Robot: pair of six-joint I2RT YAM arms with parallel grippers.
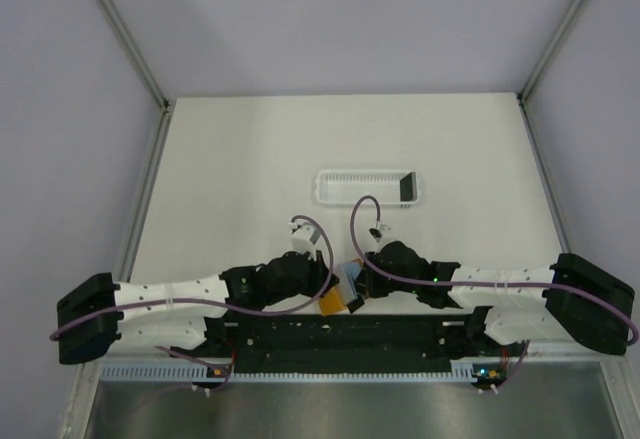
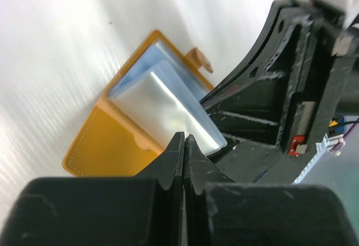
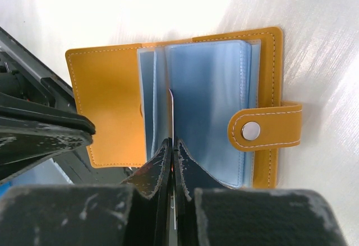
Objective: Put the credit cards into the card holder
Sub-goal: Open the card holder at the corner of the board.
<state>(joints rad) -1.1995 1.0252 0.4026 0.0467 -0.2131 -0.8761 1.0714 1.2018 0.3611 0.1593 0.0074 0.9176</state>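
The orange card holder (image 1: 334, 304) lies open near the table's front edge, between both grippers. Its pale blue-grey sleeves (image 3: 213, 100) fan out and the snap tab (image 3: 263, 129) points right. My right gripper (image 3: 171, 145) is shut on a thin credit card (image 3: 171, 107), seen edge-on, with its far end between two sleeves. My left gripper (image 2: 184, 138) is shut, its tips at the near edge of the holder (image 2: 106, 145), over a shiny sleeve (image 2: 168, 106). Another dark card (image 1: 407, 187) stands in the white tray.
The long white slotted tray (image 1: 345, 199) lies beyond the holder at mid-table. The right arm's black housing (image 2: 280, 89) fills the right of the left wrist view. The left arm's black housing (image 3: 39, 128) is at the holder's left in the right wrist view. Grey walls surround the table.
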